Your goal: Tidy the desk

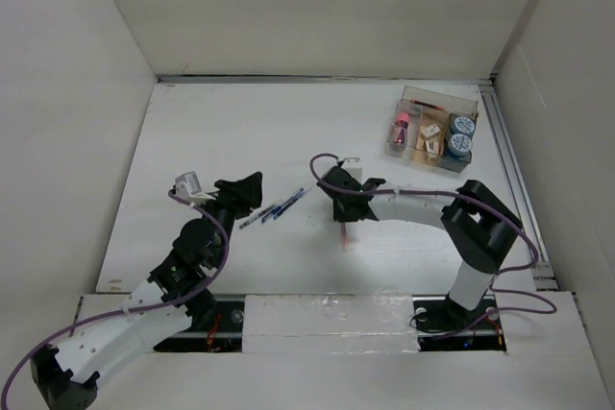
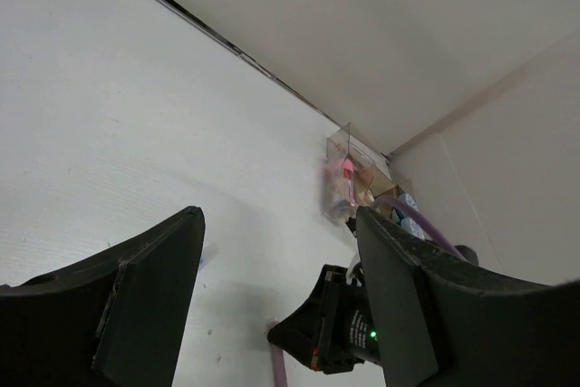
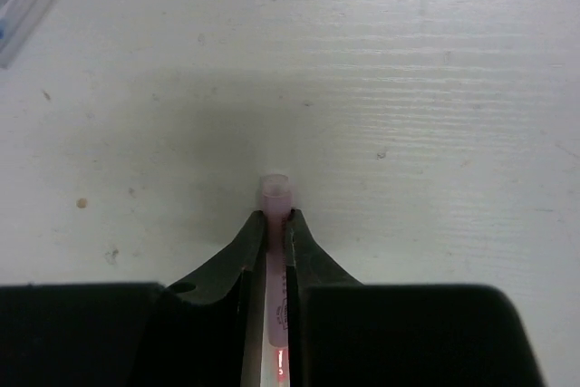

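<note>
White worktop (image 1: 240, 132) is spreading beneath both arms; tray (image 1: 413, 93), far right, is already holding small items; blue pens (image 1: 279, 208) are lying loose mid-worktop, unsorted; right gripper (image 3: 276, 219) is clenching a pink pen (image 3: 275, 189); left gripper (image 2: 278, 224) is hovering released; task is seemingly running partway.

left gripper (image 2: 276, 224) fingers spread above white desk (image 2: 136, 133), clear tray (image 2: 349, 183) near far corner, right arm (image 2: 340, 333) below
</note>
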`<action>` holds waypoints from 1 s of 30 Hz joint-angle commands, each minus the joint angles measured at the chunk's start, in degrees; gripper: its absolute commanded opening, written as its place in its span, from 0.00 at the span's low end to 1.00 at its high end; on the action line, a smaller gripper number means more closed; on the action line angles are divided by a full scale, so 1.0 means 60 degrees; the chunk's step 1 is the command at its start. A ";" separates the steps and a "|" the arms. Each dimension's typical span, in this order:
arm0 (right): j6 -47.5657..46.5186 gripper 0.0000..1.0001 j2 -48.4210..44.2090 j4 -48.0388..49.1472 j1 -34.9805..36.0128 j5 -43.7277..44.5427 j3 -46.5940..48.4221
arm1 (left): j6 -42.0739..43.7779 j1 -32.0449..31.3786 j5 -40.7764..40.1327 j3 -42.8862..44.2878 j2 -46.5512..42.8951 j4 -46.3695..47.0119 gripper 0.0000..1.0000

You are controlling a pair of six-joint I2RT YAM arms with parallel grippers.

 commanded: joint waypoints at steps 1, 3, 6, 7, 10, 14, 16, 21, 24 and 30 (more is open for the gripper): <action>0.0350 0.00 0.0033 0.0510 -0.0563 -0.0890 0.0422 | 0.0081 0.0023 0.0142 0.0084 0.0072 0.0361 0.64; 0.0671 0.00 -0.0231 0.1534 -0.1427 -0.1664 0.0774 | 0.0110 0.0023 0.0172 0.0041 0.0057 0.0405 0.64; 0.1082 0.01 -0.0495 0.3233 -0.2541 -0.2662 0.1462 | 0.0110 0.0023 0.0114 -0.0003 0.0115 0.0478 0.64; 0.1068 0.01 -0.0423 0.3396 -0.2790 -0.2649 0.1769 | 0.0110 0.0023 0.0142 0.0040 0.0159 0.0449 0.64; 0.1345 0.01 0.0250 0.3223 -0.4077 -0.2107 0.3438 | 0.0110 0.0023 0.0303 0.0070 0.0189 0.0449 0.64; 0.3534 0.00 0.0792 0.4609 -0.6216 -0.2574 0.3808 | 0.0110 0.0023 0.0275 0.0070 0.0189 0.0435 0.64; 0.4217 0.00 0.1071 0.5039 -0.7315 -0.2722 0.3691 | 0.0095 0.0023 0.0347 0.0070 0.0160 0.0449 0.64; 0.5637 0.00 0.1789 0.5670 -0.8797 -0.2769 0.3676 | 0.0095 0.0023 0.0391 0.0099 0.0335 0.0479 0.64; 0.6032 0.00 0.2009 0.5303 -0.9178 -0.2226 0.3896 | 0.0110 0.0023 0.0465 0.0085 0.0365 0.0551 0.64; 0.6531 0.01 0.2170 0.5405 -0.9369 -0.1142 0.3823 | 0.0124 0.0023 0.0450 0.0070 0.0379 0.0580 0.64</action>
